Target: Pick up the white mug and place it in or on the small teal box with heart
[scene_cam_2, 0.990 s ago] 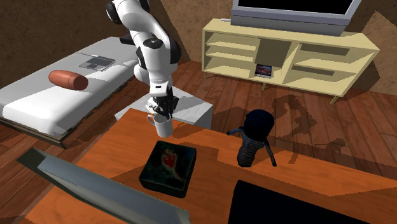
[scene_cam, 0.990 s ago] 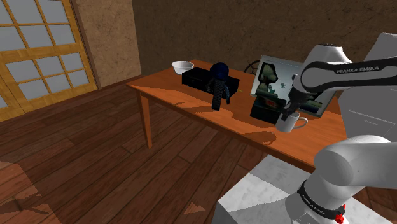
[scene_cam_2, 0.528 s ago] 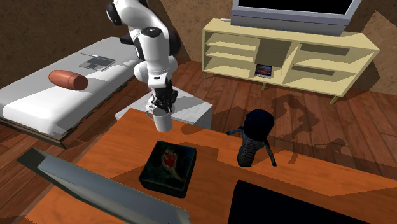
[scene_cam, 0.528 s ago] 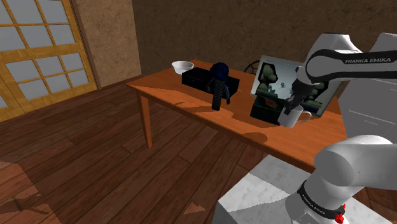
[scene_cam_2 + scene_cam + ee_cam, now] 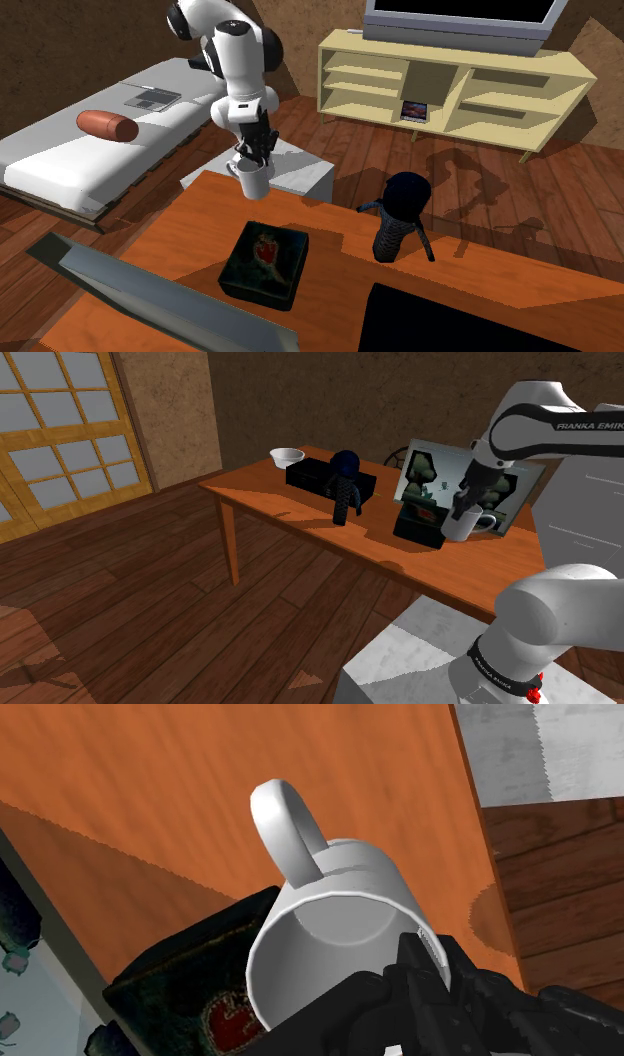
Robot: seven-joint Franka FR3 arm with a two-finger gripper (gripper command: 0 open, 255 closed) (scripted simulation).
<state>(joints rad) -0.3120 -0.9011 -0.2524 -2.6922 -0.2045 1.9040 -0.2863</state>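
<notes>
Wrist view, lower middle: gripper (image 5: 425, 962) pinching white mug (image 5: 335, 889) by 1 rim wall, dark heart box (image 5: 185, 979) lower left; thin grip, may pivot or slip.

The mug (image 5: 330, 934) hangs clasped at its rim in the gripper (image 5: 421, 956), clear above the table (image 5: 330, 262). Below and just beyond the gripper, the box with heart (image 5: 265, 258) lies on the table (partly under the mug in the wrist view). Past the box stands 1 picture panel (image 5: 428, 474). Off to the gripper's side stands 1 figurine (image 5: 400, 215).
</notes>
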